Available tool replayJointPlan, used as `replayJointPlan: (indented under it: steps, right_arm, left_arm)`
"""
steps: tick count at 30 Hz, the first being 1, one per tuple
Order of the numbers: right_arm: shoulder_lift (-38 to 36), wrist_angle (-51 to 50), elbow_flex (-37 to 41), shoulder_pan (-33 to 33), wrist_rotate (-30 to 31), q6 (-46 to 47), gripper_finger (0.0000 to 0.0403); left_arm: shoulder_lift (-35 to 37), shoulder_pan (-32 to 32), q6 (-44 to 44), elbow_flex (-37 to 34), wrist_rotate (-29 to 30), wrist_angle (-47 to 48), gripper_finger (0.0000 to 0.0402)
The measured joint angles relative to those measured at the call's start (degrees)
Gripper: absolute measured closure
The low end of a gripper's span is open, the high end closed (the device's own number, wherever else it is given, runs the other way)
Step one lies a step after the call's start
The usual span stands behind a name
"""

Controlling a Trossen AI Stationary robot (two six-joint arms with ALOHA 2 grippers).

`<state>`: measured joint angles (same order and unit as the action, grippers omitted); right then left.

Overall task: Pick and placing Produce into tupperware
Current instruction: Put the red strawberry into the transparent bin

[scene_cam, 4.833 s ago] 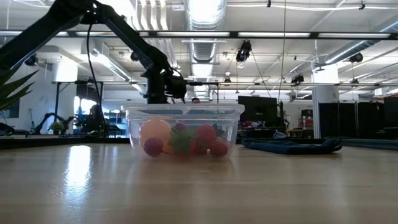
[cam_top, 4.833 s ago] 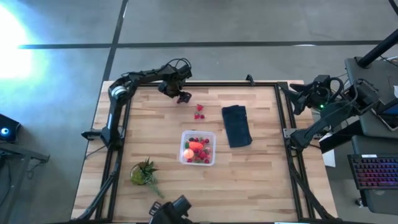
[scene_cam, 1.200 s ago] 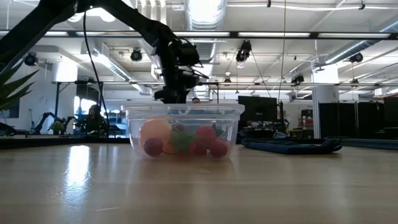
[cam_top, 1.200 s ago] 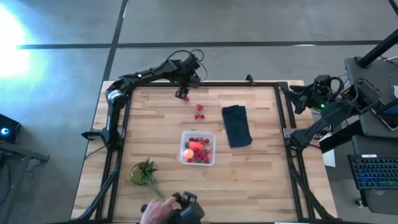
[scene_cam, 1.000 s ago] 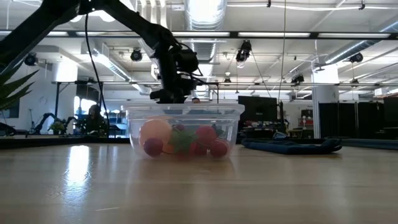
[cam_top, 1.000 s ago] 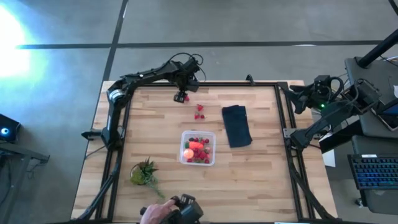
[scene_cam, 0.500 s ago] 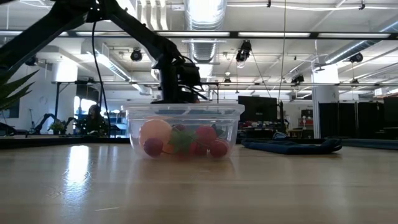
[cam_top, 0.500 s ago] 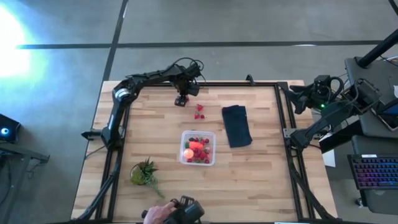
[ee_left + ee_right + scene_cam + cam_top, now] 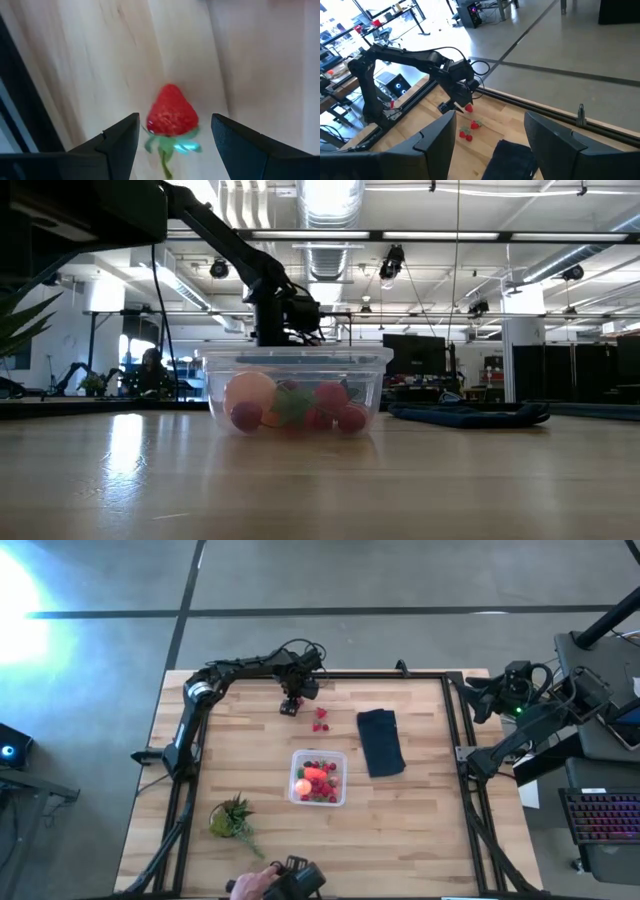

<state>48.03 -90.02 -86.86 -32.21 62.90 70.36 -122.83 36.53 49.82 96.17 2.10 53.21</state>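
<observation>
A: Left gripper (image 9: 291, 706) is over the far side of the counter (image 9: 420, 830), jaws spread wide with a strawberry (image 9: 171, 116) sitting between them. From the wrist view I can't tell whether the berry rests on the wood or hangs just off it.

B: Nothing pinching it, then?

A: No, there's daylight on both sides of the berry.

B: And the box?

A: The clear box (image 9: 319, 778) sits mid-counter, nearer than that gripper, with red berries, a long orange-red piece and a round peach ball (image 9: 249, 390) inside.

B: Any fruit outside it?

A: Three loose berries (image 9: 320, 720) lie on the wood between the left gripper and the dark cloth (image 9: 381, 742).

B: The other arm?

A: Right gripper (image 9: 490, 145) is parked off the right edge of the counter, jaws wide and empty. A leafy green bunch (image 9: 231, 818) lies near the front left corner.
</observation>
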Motion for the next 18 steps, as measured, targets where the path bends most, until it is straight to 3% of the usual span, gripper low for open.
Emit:
replayJointPlan:
  steps: [5,13,18]
  right_arm:
    - [-0.01,0.00,0.39,0.00,0.13,-0.06,0.0177]
    - [-0.04,0.00,1.55,0.00,0.15,1.31,0.0177]
    - [-0.04,0.00,2.31,0.00,0.15,2.06,0.0177]
  left_arm:
    - [0.00,0.02,0.02,-0.04,0.35,-1.74,0.0181]
    - [0.00,0.53,0.04,-0.06,1.47,-2.21,0.0262]
    - [0.00,0.59,0.00,-0.06,1.57,-2.22,0.0281]
